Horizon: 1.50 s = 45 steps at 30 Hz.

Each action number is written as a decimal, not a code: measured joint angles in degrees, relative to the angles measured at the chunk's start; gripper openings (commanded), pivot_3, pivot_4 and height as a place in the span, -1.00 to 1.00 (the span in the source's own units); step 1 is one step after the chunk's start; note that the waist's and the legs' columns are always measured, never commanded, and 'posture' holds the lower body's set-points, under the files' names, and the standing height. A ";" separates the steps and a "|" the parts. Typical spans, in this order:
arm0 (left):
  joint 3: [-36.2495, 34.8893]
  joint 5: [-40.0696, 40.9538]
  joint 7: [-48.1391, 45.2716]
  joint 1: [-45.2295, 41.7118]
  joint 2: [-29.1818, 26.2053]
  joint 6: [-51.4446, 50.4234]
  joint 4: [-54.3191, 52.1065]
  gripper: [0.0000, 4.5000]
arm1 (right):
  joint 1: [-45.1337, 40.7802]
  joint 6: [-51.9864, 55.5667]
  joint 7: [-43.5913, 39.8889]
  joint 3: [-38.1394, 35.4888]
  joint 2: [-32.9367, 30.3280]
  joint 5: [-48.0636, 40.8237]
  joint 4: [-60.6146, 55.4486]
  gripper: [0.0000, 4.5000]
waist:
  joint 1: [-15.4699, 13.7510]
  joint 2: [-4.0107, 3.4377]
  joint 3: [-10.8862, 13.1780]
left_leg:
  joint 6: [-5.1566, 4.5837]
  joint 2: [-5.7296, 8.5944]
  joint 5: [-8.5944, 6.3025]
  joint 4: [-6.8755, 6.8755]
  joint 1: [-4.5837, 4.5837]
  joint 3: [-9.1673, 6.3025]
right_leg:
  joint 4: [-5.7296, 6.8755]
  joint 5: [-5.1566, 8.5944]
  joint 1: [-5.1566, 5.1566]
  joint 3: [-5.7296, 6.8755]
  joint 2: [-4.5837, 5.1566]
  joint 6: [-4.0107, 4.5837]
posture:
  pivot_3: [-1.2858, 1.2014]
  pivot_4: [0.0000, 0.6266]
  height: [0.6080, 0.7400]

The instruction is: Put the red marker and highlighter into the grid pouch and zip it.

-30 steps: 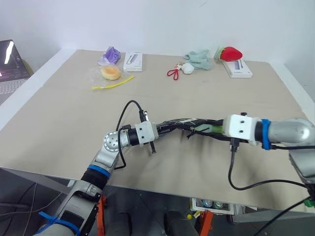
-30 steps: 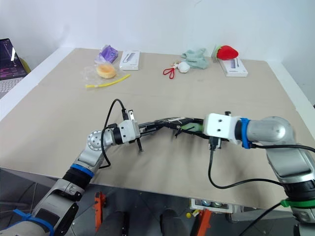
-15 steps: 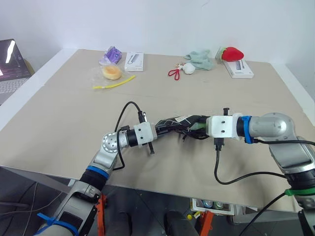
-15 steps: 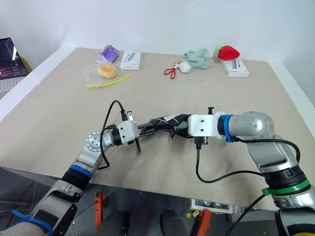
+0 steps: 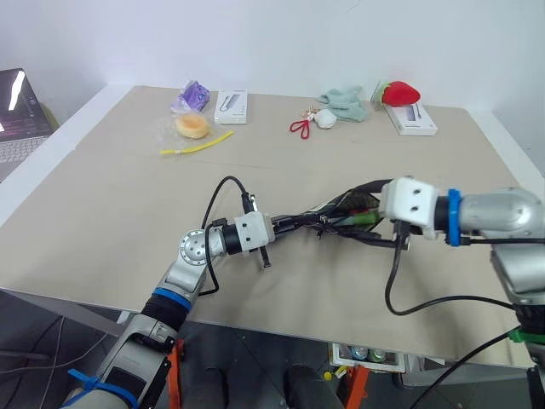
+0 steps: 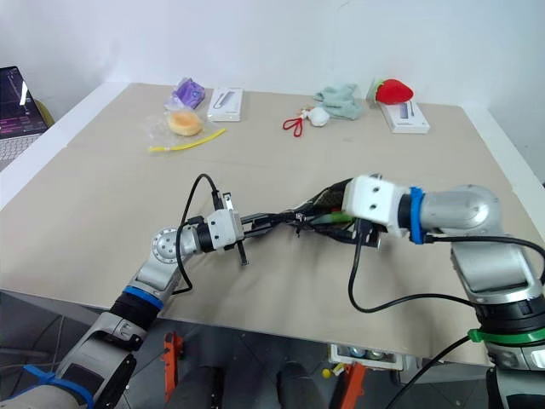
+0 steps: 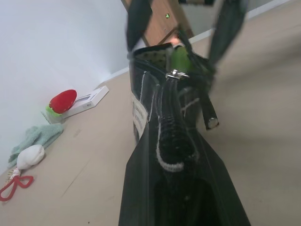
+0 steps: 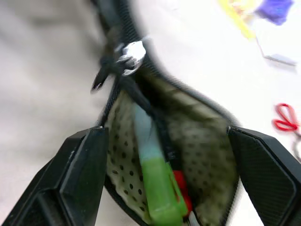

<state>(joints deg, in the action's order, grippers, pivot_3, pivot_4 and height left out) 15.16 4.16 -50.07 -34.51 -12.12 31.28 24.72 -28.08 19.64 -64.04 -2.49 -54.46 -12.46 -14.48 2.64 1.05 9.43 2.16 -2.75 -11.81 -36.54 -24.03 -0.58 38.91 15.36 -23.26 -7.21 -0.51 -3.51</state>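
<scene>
The grid pouch is held up over the table, mouth toward my right arm. My left gripper is shut on its closed end. Inside the dotted lining lie the green highlighter and, beside it, the red marker. My right gripper is open, one finger on each side of the mouth, touching neither pen. The silver zipper slider with its black pull cord sits at the end of the opening. In the left wrist view the highlighter pokes up at the pouch's far end.
Along the table's far edge lie a purple wrapper, a white box, a bun in plastic, a yellow strip, a red keychain, a green cloth and a strawberry toy. A laptop sits left.
My right gripper pushed in toward the pouch mouth, then opened wide and drew back and up a little, leaving the highlighter inside. The left arm has kept still.
</scene>
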 measured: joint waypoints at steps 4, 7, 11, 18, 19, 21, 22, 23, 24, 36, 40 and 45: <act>0.02 0.00 -0.01 0.00 -0.02 -0.06 -0.09 -1.00 | -0.67 6.42 -0.81 -4.22 -1.17 -6.64 -2.84 0.93 | 0.04 0.00 0.00 | 0.00 0.00 0.00 0.00 0.00 0.00 | 0.00 0.01 0.00 0.00 0.00 -0.01 | 0.03 -0.52 0.82; 0.02 0.00 -0.01 0.00 0.01 -0.07 -0.09 -1.00 | -0.75 10.21 -0.67 -4.80 -1.17 -10.49 -6.25 0.93 | 0.04 0.00 0.00 | 0.00 0.00 0.00 0.00 0.00 -0.02 | 0.00 0.01 0.00 0.01 -0.01 -0.02 | 0.03 -0.52 0.82; 0.06 -0.01 0.00 0.00 0.13 -0.09 -0.09 -1.00 | 0.62 10.70 0.18 -1.99 -0.78 -10.80 -9.23 0.93 | 0.02 0.00 0.00 | 0.00 0.00 0.00 -0.02 0.00 -0.02 | 0.00 0.07 0.01 0.02 0.00 -0.13 | 0.03 -0.52 0.82; 0.12 -0.09 0.01 -0.01 0.19 -0.18 -0.11 -1.00 | 2.81 5.06 0.75 4.83 -0.36 -4.20 -6.84 -0.03 | 0.02 0.00 0.00 | 0.00 0.00 0.00 -0.02 -0.02 0.00 | 0.00 0.11 -0.01 0.01 0.00 -0.18 | 0.03 -0.52 0.82; 0.12 -0.10 0.03 -0.01 0.16 -0.21 -0.13 -1.00 | 2.80 4.69 0.76 4.81 -0.36 -3.99 -6.44 -0.26 | 0.01 0.00 0.00 | 0.00 0.00 0.00 -0.02 -0.02 -0.02 | 0.00 0.10 -0.01 0.02 0.00 -0.18 | 0.03 -0.52 0.82; 0.12 -0.14 0.06 -0.01 0.13 -0.25 -0.25 -1.00 | 2.80 3.99 0.72 4.81 -0.36 -3.80 -6.27 -0.71 | 0.01 0.00 0.00 | 0.00 0.00 0.00 -0.01 -0.02 -0.02 | 0.00 0.10 -0.01 0.03 0.00 -0.16 | 0.03 -0.52 0.82; 0.12 -0.19 0.09 -0.01 0.13 -0.28 -0.37 -1.00 | 2.79 3.75 0.70 4.80 -0.37 -3.65 -6.20 -0.97 | 0.01 0.00 0.00 | 0.00 0.00 0.00 -0.01 -0.02 -0.03 | 0.00 0.10 -0.01 0.03 -0.01 -0.16 | 0.03 -0.52 0.82; 0.12 -0.21 0.14 -0.01 0.13 -0.32 -0.53 -1.00 | 2.76 3.61 0.64 4.78 -0.37 -3.64 -6.02 -0.99 | 0.01 0.00 0.00 | 0.00 0.00 0.00 -0.01 -0.02 -0.03 | 0.00 0.10 -0.01 0.03 0.00 -0.16 | 0.03 -0.52 0.82; 0.12 -0.24 0.18 -0.01 0.12 -0.35 -0.59 -1.00 | 2.71 3.61 0.58 4.70 -0.37 -3.71 -5.76 -0.99 | 0.01 0.00 0.00 | 0.00 0.00 0.00 -0.01 -0.02 -0.02 | 0.00 0.09 0.00 0.03 0.00 -0.16 | 0.03 -0.52 0.82; 0.12 -0.27 0.81 0.04 -0.08 -0.42 -1.38 -1.00 | 3.93 2.71 -0.82 -7.36 -7.55 -5.87 9.02 -0.99 | -0.11 -0.02 -0.01 | -0.01 0.01 -0.01 -0.01 -0.03 0.01 | -0.01 0.07 0.00 0.01 0.03 -0.09 | 0.03 -0.52 0.82; 0.24 -0.28 0.79 0.03 -0.01 -0.42 -1.37 -1.00 | 4.81 1.89 -1.02 -7.81 -7.93 -5.85 10.30 -0.99 | 0.20 -0.07 0.00 | -0.02 -0.01 0.00 0.01 0.04 0.00 | 0.03 0.07 -0.02 -0.02 -0.03 -0.10 | 0.03 -0.52 0.82; 0.24 -0.27 0.74 0.02 -0.01 -0.40 -1.17 -1.00 | 5.28 1.70 -0.85 -9.08 -9.01 -5.86 10.36 -0.99 | 0.07 -0.11 0.02 | -0.05 0.00 0.03 -0.02 0.03 0.02 | 0.04 0.13 0.01 -0.02 -0.01 -0.25 | 0.03 -0.52 0.82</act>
<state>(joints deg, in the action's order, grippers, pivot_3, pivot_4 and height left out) 15.40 3.89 -49.33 -34.49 -12.13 30.88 23.55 -22.80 21.34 -64.89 -11.57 -63.47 -18.32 -4.13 2.72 0.94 9.45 2.11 -2.76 -11.78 -36.57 -24.00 -0.56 38.95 15.49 -23.25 -7.24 -0.52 -3.75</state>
